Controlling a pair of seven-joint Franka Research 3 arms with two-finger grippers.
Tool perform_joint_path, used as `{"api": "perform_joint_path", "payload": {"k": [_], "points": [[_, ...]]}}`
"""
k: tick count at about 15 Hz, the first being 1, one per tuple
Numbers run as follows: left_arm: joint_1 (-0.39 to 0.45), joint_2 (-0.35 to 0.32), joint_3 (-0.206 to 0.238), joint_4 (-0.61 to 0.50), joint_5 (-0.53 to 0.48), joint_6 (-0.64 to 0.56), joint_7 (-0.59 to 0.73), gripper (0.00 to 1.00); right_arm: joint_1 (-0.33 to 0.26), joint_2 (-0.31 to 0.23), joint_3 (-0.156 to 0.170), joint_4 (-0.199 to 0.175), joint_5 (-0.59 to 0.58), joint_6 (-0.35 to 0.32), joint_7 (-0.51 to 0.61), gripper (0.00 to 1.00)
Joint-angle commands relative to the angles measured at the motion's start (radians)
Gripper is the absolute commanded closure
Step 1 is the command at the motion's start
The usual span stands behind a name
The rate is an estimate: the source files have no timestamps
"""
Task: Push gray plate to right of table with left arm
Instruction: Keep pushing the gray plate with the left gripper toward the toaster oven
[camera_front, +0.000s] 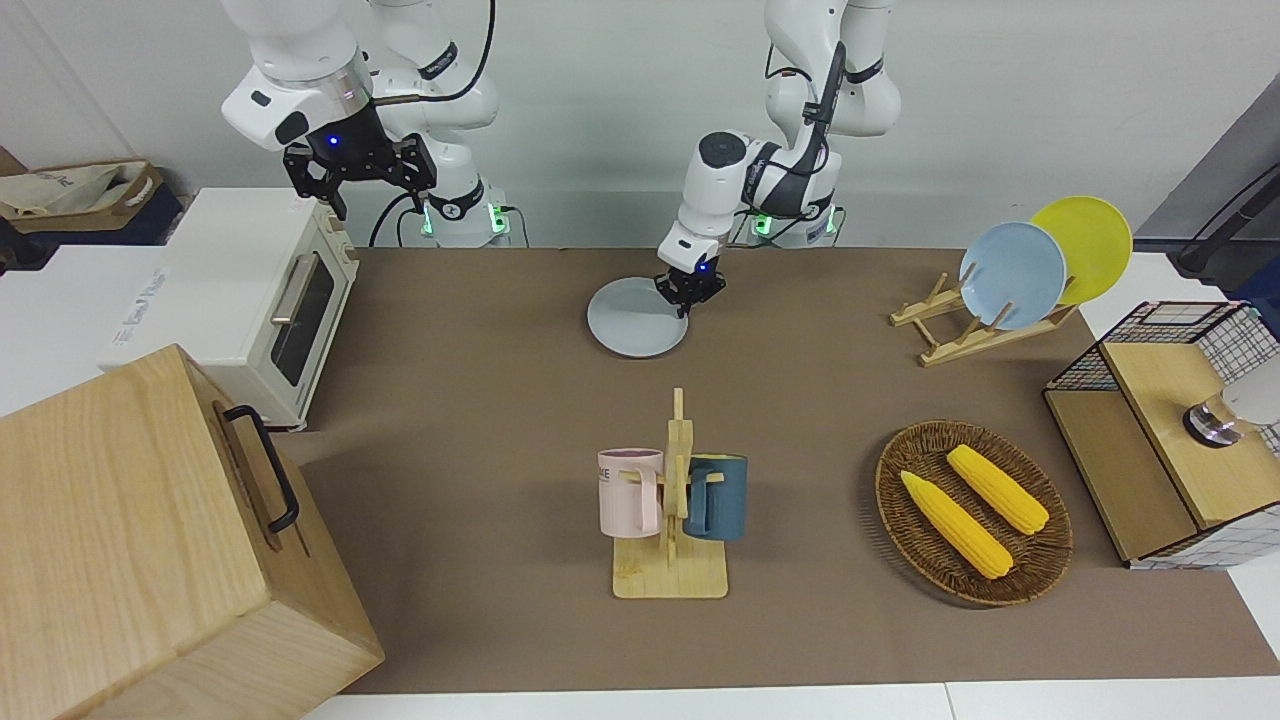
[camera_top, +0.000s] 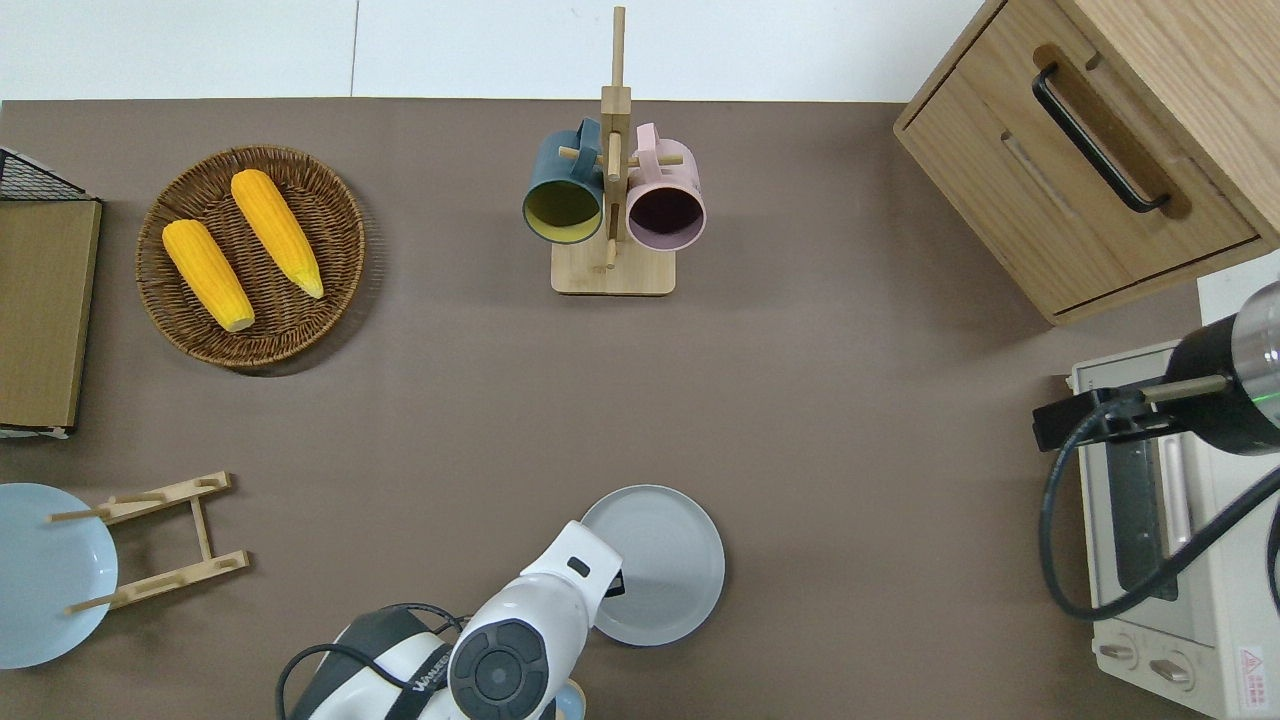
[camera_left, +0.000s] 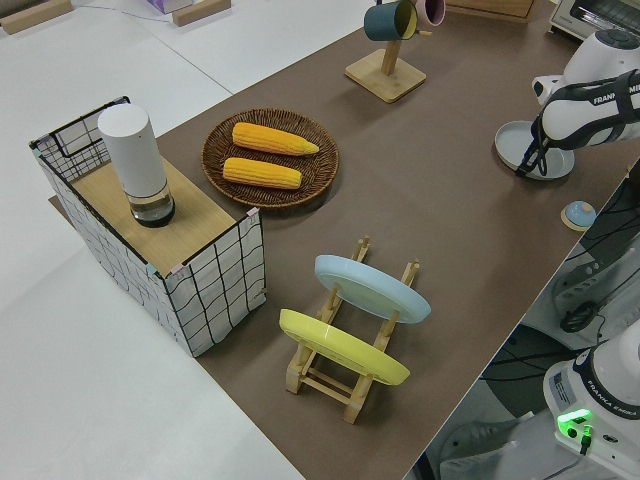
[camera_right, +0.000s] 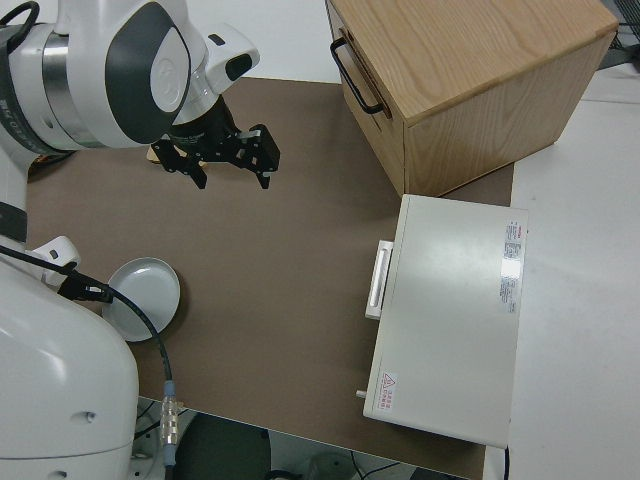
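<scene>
Brown cloth covers the big table, and that is where the pushing job is going on. Toward the right arm's end of the table stand a wooden box and a white toaster oven. Those are the biggest things there. The gray plate is smaller. It lies flat on the table, close to the robots and about in the middle of the table's length. It is nearer to the robots than the mug stand. It is well apart from the oven.

The left gripper is smaller still. It is down at the plate's rim, on the side toward the left arm's end, and it looks to be touching it. Its fingers are together. The right arm is parked, with its fingers spread wide and nothing in them.

I think the job is about half done. A wide stretch of bare brown table still lies between the plate and the oven, so more pushing is left.

The plate is round, so it has no long side and points no way. It just sits face up.
</scene>
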Motion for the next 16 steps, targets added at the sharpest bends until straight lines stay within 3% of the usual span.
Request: {"api": "perform_joint_path", "payload": {"k": [1, 12, 16], "points": [[-0.057, 0.136, -0.006, 0.072, 0.085, 0.015, -0.148, 1.00, -0.020, -0.002, 0.016, 0.009, 0.004, -0.016, 0.013, 0.017], [-0.169, 0.342, -0.006, 0.342, 0.282, -0.120, -0.459, 1.00, -0.019, -0.002, 0.016, 0.009, 0.004, -0.016, 0.013, 0.017], [-0.208, 0.398, -0.006, 0.436, 0.297, -0.159, -0.513, 1.00, -0.019, -0.002, 0.016, 0.009, 0.004, -0.016, 0.013, 0.017]]}}
